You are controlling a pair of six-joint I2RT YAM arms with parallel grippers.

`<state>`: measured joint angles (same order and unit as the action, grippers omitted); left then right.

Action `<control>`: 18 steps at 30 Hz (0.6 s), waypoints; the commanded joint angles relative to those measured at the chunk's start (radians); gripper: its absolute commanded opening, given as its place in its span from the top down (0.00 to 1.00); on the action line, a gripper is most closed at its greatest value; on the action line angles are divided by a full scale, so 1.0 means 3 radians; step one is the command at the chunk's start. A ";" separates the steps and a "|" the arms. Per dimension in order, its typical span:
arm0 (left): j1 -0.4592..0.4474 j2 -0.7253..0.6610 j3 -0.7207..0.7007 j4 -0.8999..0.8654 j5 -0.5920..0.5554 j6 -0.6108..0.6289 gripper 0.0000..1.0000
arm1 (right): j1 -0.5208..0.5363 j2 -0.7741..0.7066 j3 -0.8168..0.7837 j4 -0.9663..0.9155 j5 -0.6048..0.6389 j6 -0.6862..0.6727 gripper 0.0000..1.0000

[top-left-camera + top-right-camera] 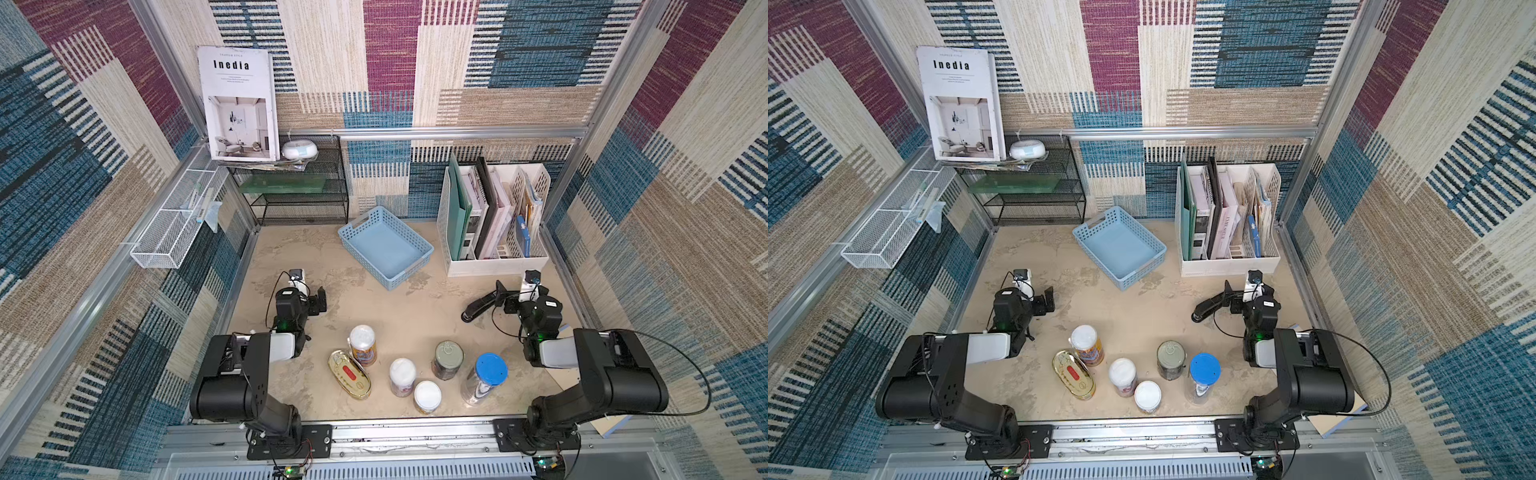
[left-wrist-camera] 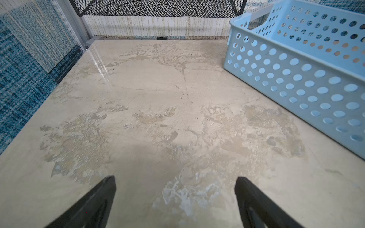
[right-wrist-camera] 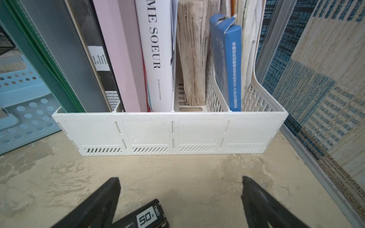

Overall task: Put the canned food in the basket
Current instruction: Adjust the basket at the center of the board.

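Observation:
The canned food stands at the table's front: an orange-blue can (image 1: 362,345), a flat gold oval tin (image 1: 349,374), a pink can (image 1: 402,377), a yellow can with a white lid (image 1: 427,397) and a steel pull-tab can (image 1: 448,359). The light blue basket (image 1: 384,247) sits empty at the back middle; its perforated wall (image 2: 296,79) shows in the left wrist view. My left gripper (image 1: 321,300) (image 2: 175,187) hangs open over bare table, left of the basket. My right gripper (image 1: 503,297) (image 3: 180,189) is open, facing the file holder, holding nothing.
A clear jar with a blue lid (image 1: 486,378) stands right of the cans. A black stapler (image 1: 478,309) (image 3: 146,217) lies under the right gripper. A white file holder (image 1: 494,262) stands at the back right, a black mesh shelf (image 1: 299,199) at the back left, and a white wire rack (image 1: 174,232) hangs on the left wall.

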<state>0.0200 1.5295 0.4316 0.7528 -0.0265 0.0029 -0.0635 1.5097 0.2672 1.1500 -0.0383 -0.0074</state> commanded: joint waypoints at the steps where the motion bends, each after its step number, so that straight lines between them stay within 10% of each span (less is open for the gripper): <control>1: 0.0004 -0.0004 0.0025 0.0032 0.0042 -0.0001 0.01 | 0.0001 -0.0005 0.0019 0.0002 -0.0024 0.0018 0.01; 18: 0.0019 0.0008 0.0027 0.0025 0.0065 -0.0004 0.01 | 0.0001 -0.0007 0.0028 -0.0015 -0.0023 0.0015 0.01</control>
<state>0.0219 1.5295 0.4316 0.7528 -0.0250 0.0029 -0.0635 1.5097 0.2672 1.1500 -0.0383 -0.0074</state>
